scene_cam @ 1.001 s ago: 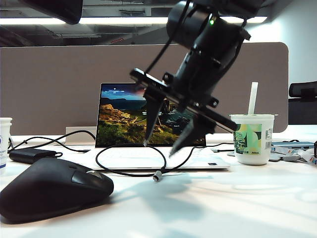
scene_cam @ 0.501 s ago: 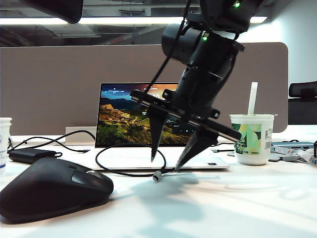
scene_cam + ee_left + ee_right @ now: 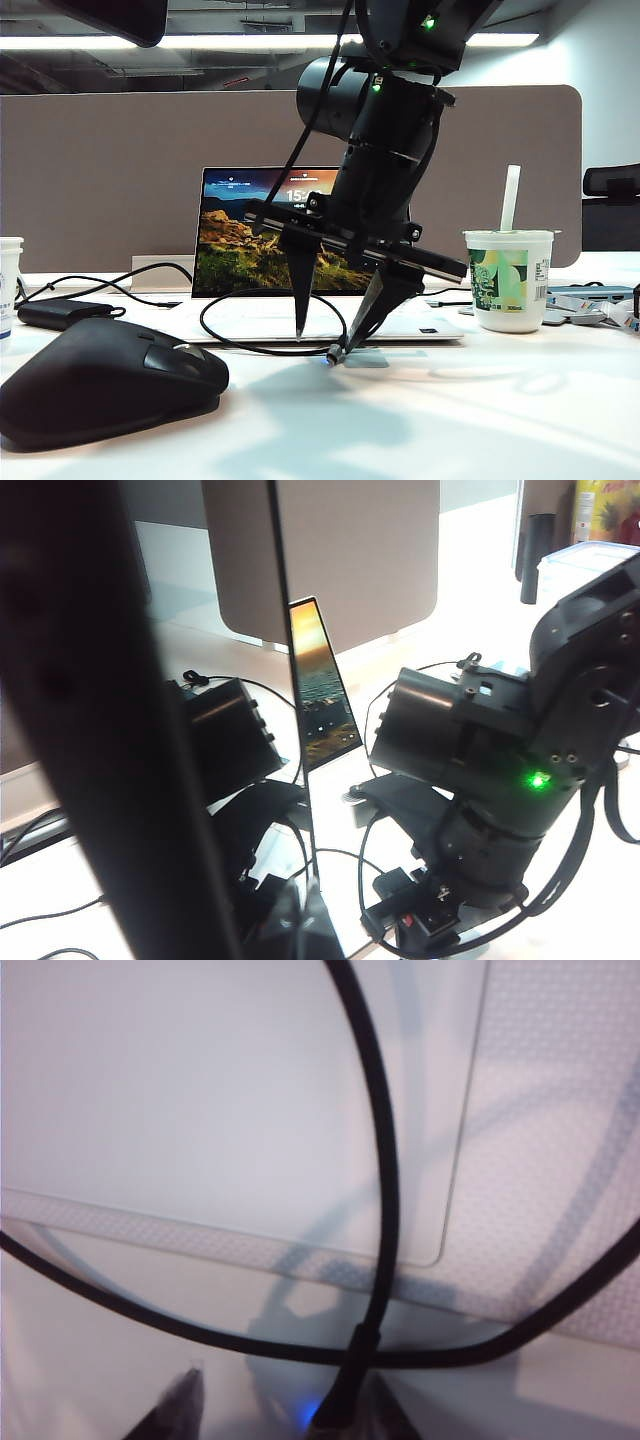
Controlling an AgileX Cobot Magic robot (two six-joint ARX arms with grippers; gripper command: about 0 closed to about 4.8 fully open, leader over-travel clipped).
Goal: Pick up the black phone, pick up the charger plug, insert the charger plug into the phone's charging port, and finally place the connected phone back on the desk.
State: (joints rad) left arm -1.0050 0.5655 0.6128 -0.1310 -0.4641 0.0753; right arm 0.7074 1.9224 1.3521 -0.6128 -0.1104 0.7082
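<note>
The black phone (image 3: 235, 780) stands edge-on in the left wrist view, its glossy screen mirroring the scene, with my left gripper (image 3: 300, 917) shut on its lower end. The charging port is hidden. My right gripper (image 3: 322, 345) is open, tips down at the desk (image 3: 480, 410) in front of the laptop. The charger plug (image 3: 330, 355) lies on the desk between its fingers, close against one fingertip (image 3: 347, 352). In the right wrist view, the charger plug (image 3: 345, 1395) sits inside the right gripper (image 3: 280, 1410), its thin black cable (image 3: 385, 1160) looping over the laptop's palm rest.
An open laptop (image 3: 260, 250) stands behind the right gripper. A black mouse (image 3: 100, 375) fills the near left, with a small power brick (image 3: 60, 312) behind it. A lidded cup with a straw (image 3: 510, 275) stands at the right. A grey-brown partition (image 3: 100, 180) backs the desk.
My right gripper has come down and a little to the left, from above the laptop's front edge to the desk, its tips now astride the plug. The plug end has shifted slightly right.
</note>
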